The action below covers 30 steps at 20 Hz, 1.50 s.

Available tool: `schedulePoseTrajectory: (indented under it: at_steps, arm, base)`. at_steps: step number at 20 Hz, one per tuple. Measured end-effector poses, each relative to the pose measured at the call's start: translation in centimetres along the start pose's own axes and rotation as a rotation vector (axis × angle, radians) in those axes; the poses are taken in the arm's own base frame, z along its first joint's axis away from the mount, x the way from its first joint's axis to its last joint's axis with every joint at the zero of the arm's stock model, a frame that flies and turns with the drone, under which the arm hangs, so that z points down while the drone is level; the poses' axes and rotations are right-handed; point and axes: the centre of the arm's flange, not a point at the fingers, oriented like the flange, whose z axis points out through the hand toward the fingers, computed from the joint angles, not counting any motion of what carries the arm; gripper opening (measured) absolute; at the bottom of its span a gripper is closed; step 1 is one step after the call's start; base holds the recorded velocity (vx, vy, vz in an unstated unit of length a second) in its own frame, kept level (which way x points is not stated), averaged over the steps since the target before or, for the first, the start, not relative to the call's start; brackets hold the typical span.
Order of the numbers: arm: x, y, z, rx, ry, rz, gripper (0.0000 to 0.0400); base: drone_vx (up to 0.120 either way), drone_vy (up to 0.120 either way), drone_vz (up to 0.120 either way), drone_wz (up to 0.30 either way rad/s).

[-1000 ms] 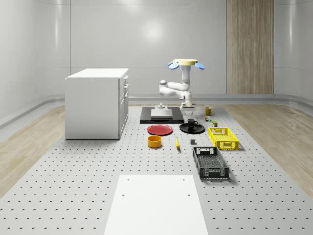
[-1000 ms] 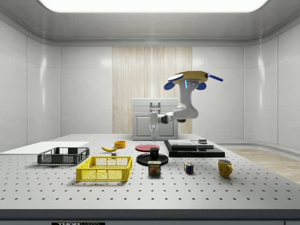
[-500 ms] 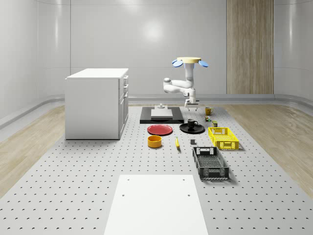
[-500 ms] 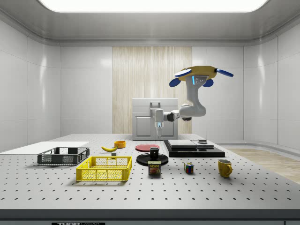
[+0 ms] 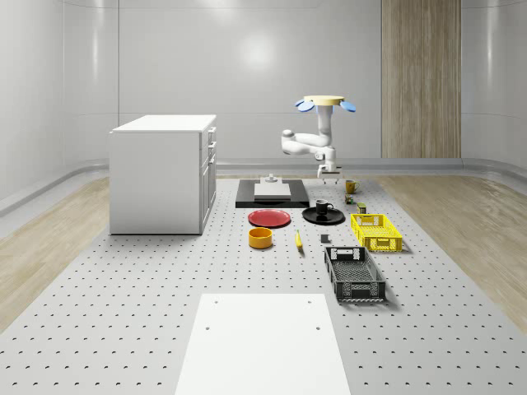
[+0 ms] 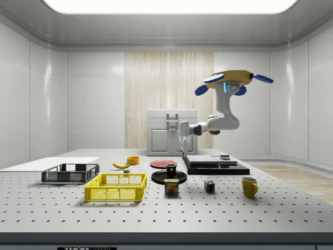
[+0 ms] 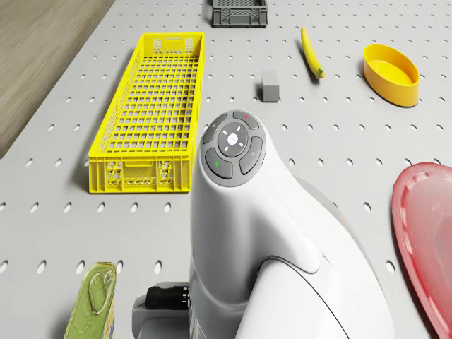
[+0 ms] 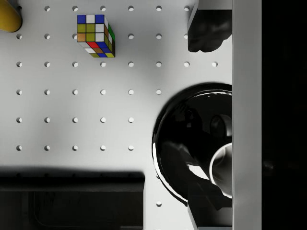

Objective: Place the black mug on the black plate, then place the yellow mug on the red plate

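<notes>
Black mug [image 5: 323,206] sits on black plate [image 5: 324,216]: step one apparently done. Yellow mug [image 6: 250,186] untouched, red plate [image 5: 270,218] bare. Drone [image 6: 232,81] hovers; gripper [image 6: 184,139] state: can't tell.

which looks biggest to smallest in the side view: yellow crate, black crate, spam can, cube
1. yellow crate, though it sits nearer the camera, so its lead over the black one is unsure
2. black crate
3. spam can
4. cube
</notes>
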Motion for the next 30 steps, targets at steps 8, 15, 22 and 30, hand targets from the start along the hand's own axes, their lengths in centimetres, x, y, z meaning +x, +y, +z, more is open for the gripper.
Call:
schedulePoseTrajectory:
  at_steps: [8,15,22,30]
  arm:
    - [0.0,0.0,0.0,0.0,0.0,0.0,0.04]
    - [0.0,0.0,0.0,0.0,0.0,0.0,0.04]
    - [0.0,0.0,0.0,0.0,0.0,0.0,0.04]
    - [0.0,0.0,0.0,0.0,0.0,0.0,0.04]
  base:
    - [-0.12,0.12,0.0,0.0]
    - [-0.12,0.12,0.0,0.0]
    - [-0.12,0.12,0.0,0.0]
    - [-0.12,0.1,0.0,0.0]
